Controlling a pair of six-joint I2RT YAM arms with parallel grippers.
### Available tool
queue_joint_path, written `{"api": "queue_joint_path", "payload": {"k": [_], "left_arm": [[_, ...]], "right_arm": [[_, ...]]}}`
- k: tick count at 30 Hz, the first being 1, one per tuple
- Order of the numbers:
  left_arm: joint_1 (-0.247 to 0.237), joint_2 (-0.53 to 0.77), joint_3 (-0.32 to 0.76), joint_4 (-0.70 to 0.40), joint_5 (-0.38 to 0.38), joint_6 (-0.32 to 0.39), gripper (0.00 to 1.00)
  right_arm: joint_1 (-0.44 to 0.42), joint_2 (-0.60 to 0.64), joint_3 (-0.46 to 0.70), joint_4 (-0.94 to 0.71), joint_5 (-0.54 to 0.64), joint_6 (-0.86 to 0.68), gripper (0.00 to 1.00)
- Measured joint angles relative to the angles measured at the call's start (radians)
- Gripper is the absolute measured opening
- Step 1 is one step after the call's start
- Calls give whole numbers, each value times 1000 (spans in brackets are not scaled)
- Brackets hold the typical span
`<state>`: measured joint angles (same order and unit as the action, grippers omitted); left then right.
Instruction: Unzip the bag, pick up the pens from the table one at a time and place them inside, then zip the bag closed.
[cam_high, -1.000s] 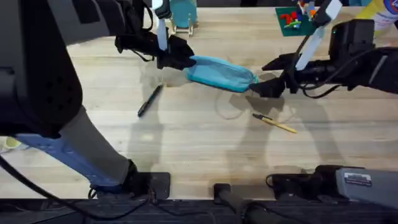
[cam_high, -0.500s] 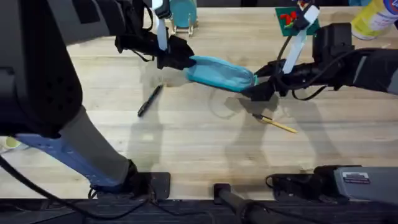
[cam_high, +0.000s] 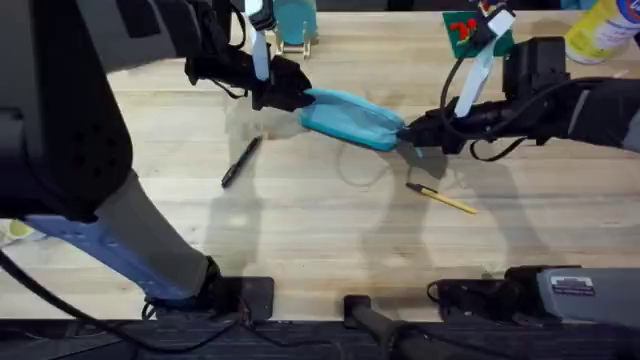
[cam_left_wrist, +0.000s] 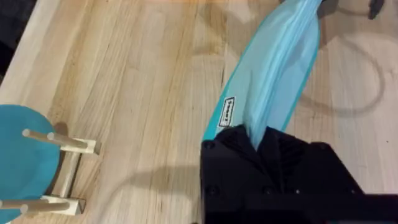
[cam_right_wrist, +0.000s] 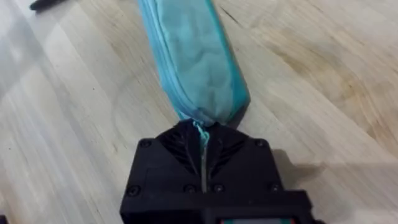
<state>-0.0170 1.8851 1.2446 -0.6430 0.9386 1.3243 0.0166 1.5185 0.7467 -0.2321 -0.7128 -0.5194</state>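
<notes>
The light blue bag lies across the back middle of the table, its zipper looking closed. My left gripper is shut on the bag's left end, and in the left wrist view the bag runs out from between the left gripper. My right gripper is shut on the bag's right tip; the right wrist view shows the bag pinched at its zipper end by the right gripper. A black pen lies left of centre and a yellow pen right of centre.
A round teal object on a wooden stand stands just behind the left gripper, also seen as the stand in the left wrist view. A green board with red pieces and a yellow bottle sit at the back right.
My right gripper moved left to the bag's right tip and shut on it. The left gripper, bag and both pens have stayed in place.
</notes>
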Motion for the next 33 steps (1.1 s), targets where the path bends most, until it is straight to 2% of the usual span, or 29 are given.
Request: {"api": "queue_joint_path", "payload": {"k": [16, 33], "left_arm": [[0, 0, 0, 0, 0, 0, 42], [9, 0, 0, 2, -9, 0, 42]], "right_arm": [[0, -8, 0, -8, -1, 34, 31], [0, -126, 73, -27, 21, 41, 31]]}}
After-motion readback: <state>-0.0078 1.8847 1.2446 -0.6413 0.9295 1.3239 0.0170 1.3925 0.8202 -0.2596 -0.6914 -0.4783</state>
